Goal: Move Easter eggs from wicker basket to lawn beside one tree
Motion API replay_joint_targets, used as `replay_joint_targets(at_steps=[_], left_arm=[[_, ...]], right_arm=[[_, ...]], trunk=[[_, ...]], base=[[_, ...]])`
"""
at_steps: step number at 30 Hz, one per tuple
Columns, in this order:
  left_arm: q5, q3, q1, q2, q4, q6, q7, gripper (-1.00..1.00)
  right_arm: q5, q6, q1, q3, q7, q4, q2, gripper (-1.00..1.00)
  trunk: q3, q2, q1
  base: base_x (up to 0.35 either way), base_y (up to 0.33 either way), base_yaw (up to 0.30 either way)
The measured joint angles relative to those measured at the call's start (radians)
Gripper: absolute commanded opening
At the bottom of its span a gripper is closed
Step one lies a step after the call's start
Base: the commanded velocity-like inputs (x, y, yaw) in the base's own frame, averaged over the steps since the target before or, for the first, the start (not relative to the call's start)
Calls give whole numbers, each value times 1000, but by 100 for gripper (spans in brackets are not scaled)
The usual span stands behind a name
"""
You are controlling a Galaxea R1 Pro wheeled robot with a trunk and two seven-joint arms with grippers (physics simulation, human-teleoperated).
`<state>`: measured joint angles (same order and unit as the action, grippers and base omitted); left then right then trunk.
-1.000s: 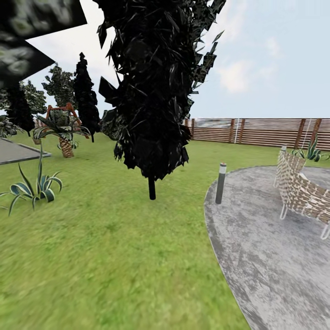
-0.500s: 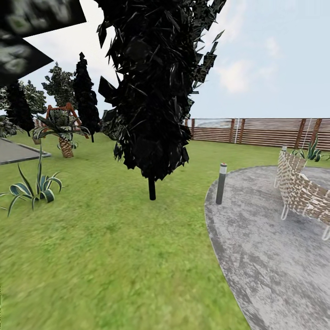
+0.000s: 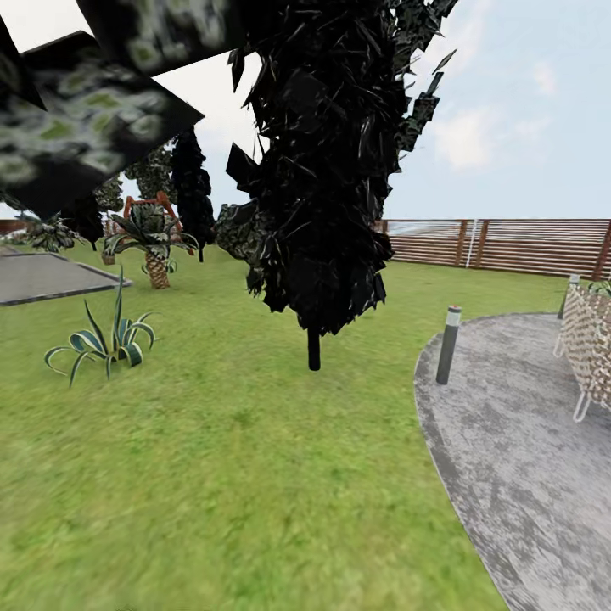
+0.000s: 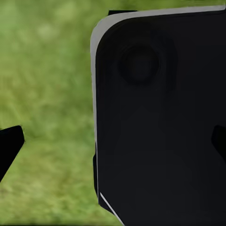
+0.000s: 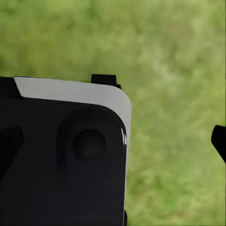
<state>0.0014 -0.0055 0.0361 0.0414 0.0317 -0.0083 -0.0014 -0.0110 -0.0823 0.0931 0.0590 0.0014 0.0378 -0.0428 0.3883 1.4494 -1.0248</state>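
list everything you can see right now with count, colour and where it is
lawn: one, mottled green, across the foreground and middle
black conifer: one, black, centre of the head view, thin trunk in the grass
paved area: one, grey, at the right
bollard light: one, dark grey, at the paving's edge
woven chair: one, tan and white, far right, cut off by the frame
fence: one, brown slats, along the back right
spiky plant: one, green and white, on the grass at left
short palm: one, scaly brown trunk, back left
grey slab: one, far left
left fingers: dark tip, over grass
right fingers: dark tip, over grass
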Motion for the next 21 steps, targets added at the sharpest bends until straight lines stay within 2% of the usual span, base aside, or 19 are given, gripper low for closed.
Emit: replay_joint_targets(at_steps=[16, 21], left_arm=[[0, 0, 0, -2, 21, 6, 1, 100], [0, 0, 0, -2, 21, 6, 1, 100]], right_arm=[[4, 1, 0, 1, 0, 0, 0, 100], [6, 1, 0, 2, 0, 0, 0, 100]], trunk=[[0, 0, 0], [0, 0, 0]], base=[[321, 24, 287], [342, -49, 111]])
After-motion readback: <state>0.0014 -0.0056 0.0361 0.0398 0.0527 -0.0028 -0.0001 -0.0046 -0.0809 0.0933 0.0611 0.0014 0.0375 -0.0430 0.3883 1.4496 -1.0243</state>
